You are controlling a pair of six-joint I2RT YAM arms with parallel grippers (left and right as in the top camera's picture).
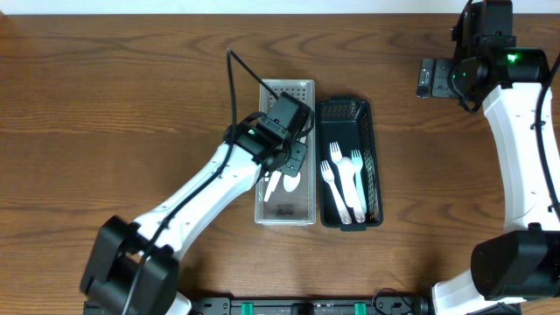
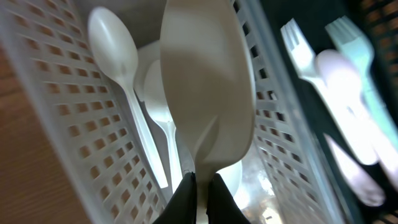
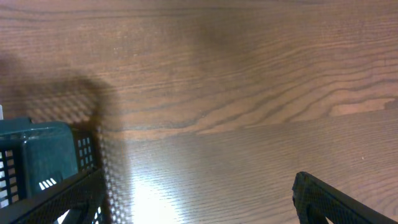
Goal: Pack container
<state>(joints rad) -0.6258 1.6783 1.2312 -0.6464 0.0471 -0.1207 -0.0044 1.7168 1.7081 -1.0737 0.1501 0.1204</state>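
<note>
My left gripper [image 1: 293, 162] is shut on the handle of a white plastic spoon [image 2: 208, 87] and holds it inside the white perforated basket [image 1: 289, 85]. In the left wrist view the fingers [image 2: 200, 186] pinch the handle and the bowl points away. Other white spoons [image 2: 115, 46] lie in the same basket [image 2: 62, 124]. The dark basket [image 1: 346, 107] beside it on the right holds white forks [image 1: 343, 179], which also show in the left wrist view [image 2: 311, 56]. My right gripper [image 1: 426, 79] is open and empty above bare table at the far right; its fingers [image 3: 196, 205] frame the wood.
The two baskets stand side by side at the table's middle. A corner of the dark basket [image 3: 37, 155] shows at the left of the right wrist view. A black cable [image 1: 234, 83] runs from the left wrist over the table.
</note>
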